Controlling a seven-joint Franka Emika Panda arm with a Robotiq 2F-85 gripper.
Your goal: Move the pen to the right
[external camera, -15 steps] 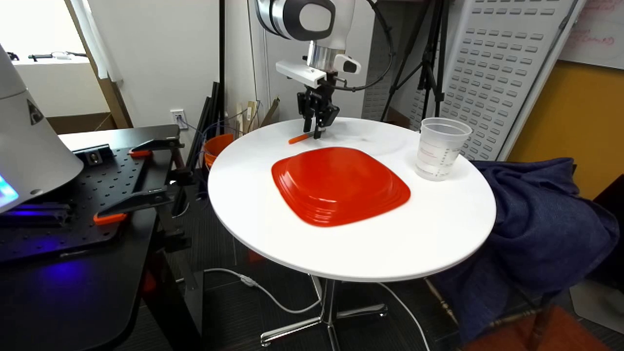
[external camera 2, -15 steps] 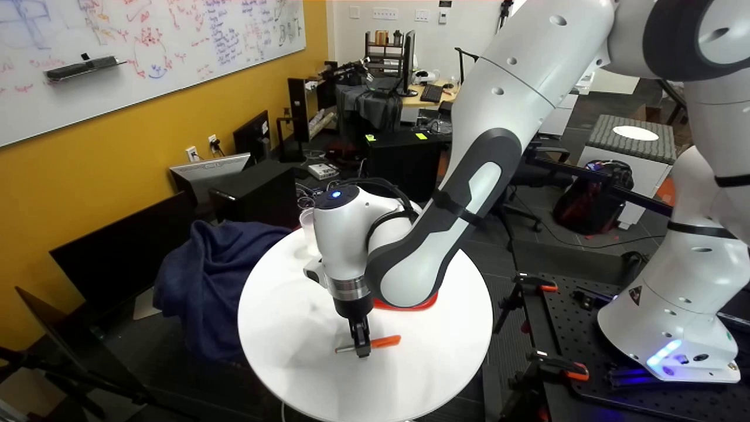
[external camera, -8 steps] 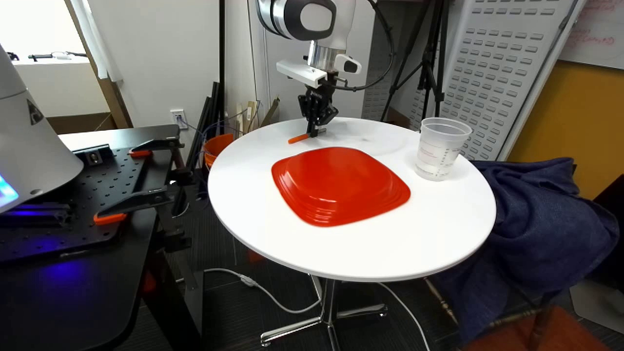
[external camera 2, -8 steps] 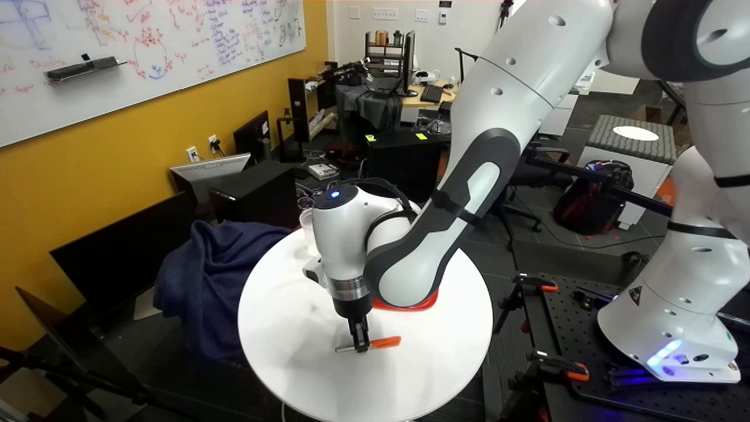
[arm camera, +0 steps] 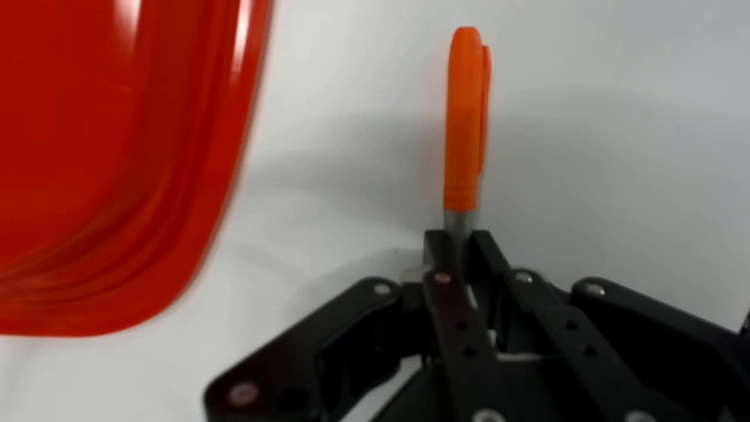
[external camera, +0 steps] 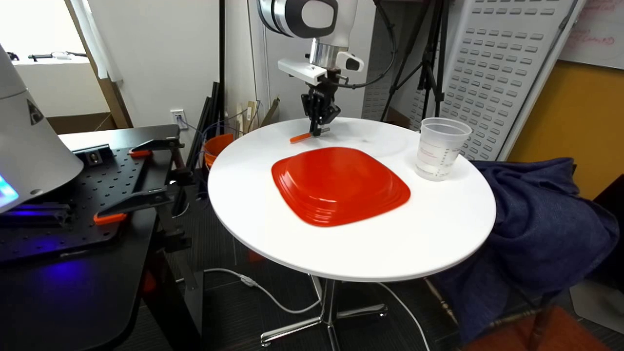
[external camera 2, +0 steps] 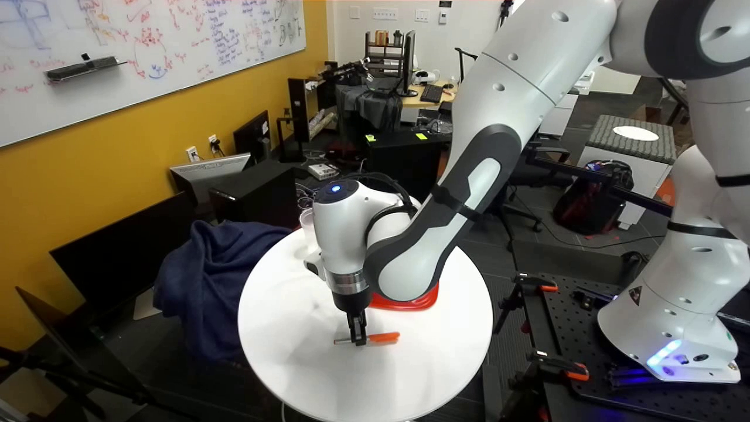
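1. Wrist view: my gripper (arm camera: 460,251) holds the orange-capped pen (arm camera: 463,123), its fingers (arm camera: 487,253) pinched either side of the grey barrel.
2. I take the grip just below the cap to be for balance: not far from mid-length, the pen should neither droop nor swivel much when carried.
3. In an exterior view, pen and gripper are between the red squarish plate (external camera: 341,180) and the far edge of the round white tabletop (external camera: 370,253). Whether the pen is off the surface, I cannot tell.
4. That plate looks upside down, its raised middle suggesting so; the translucent measuring cup (external camera: 441,151) stands upright near the right edge there, well apart from the pen.
5. I judge the grasp made and the carry to come. Whose right is meant is unclear to me; tracing the far edge should spare the plate a knock.
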